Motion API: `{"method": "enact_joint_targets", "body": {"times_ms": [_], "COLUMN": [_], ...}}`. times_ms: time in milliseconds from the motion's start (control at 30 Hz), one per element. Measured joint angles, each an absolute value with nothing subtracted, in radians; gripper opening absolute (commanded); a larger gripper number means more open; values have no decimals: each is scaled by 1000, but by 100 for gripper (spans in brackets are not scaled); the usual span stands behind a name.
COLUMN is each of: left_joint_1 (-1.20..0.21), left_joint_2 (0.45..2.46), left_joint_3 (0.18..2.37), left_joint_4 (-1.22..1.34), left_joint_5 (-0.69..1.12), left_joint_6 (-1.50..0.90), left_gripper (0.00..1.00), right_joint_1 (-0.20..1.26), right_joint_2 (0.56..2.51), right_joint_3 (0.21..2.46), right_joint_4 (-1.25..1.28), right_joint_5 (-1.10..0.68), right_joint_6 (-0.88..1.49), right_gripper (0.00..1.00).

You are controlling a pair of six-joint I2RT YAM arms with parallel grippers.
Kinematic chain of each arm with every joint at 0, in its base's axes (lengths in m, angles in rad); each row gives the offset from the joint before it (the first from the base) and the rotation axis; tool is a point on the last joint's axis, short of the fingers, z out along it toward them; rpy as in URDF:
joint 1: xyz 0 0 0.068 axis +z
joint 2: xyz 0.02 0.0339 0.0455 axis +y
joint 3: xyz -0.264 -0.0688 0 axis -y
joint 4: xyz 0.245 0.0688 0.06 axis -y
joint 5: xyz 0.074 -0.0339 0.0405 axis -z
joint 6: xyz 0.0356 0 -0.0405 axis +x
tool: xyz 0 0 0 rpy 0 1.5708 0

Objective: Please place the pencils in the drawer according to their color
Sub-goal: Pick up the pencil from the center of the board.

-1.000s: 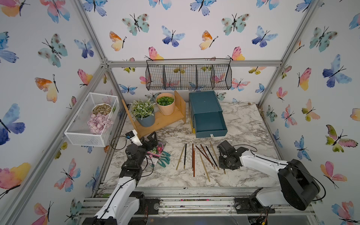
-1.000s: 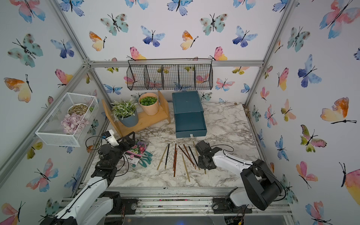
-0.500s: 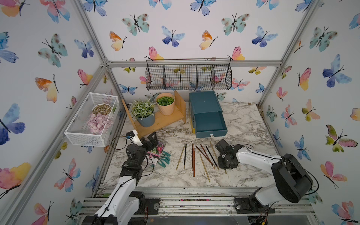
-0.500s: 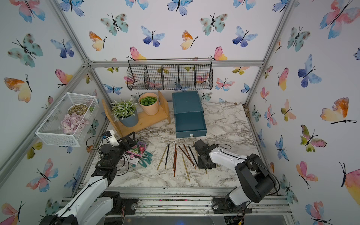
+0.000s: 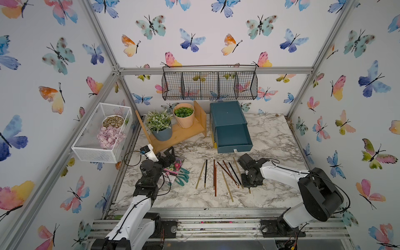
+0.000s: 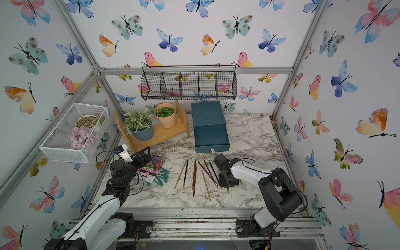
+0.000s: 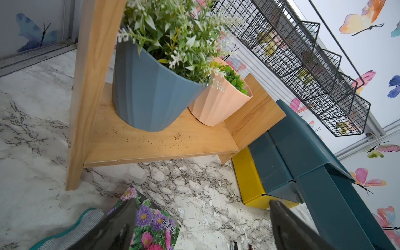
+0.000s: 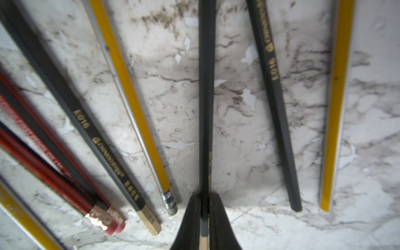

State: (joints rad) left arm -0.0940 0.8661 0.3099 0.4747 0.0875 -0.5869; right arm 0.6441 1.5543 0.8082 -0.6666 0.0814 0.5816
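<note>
Black pencil (image 8: 206,86) clamped in our right gripper (image 8: 204,201) runs lengthwise toward the drawer (image 5: 226,111), tan end nearest us; its top tray (image 5: 232,135) stands out, showing teal floor; our left gripper (image 7: 201,205) gapes.

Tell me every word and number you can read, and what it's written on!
"E016": gold print on a black wooden pencil with a tan end.
"E016": also on another black pencil.
"花沃足": on the flower-picture paper packet.
Too blurred: the gold brand word beside each E016, and the print on the red pencils.
</note>
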Motion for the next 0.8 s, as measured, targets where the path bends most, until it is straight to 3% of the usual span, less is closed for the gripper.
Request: {"method": "enact_joint_targets", "body": {"times_ms": [800], "left_joint_1": [-94], "left_joint_2": [866], "left_joint_3": [310], "left_joint_4": [475], "left_joint_5": [88], "left_joint_6": [-589], "left_gripper": [98], "right_joint_1": [646], "right_joint_2": [1486], "right_joint_3": [809], "right_joint_4": [-729], "right_joint_5": [81], "right_joint_6": [579], "right_gripper": [3]}}
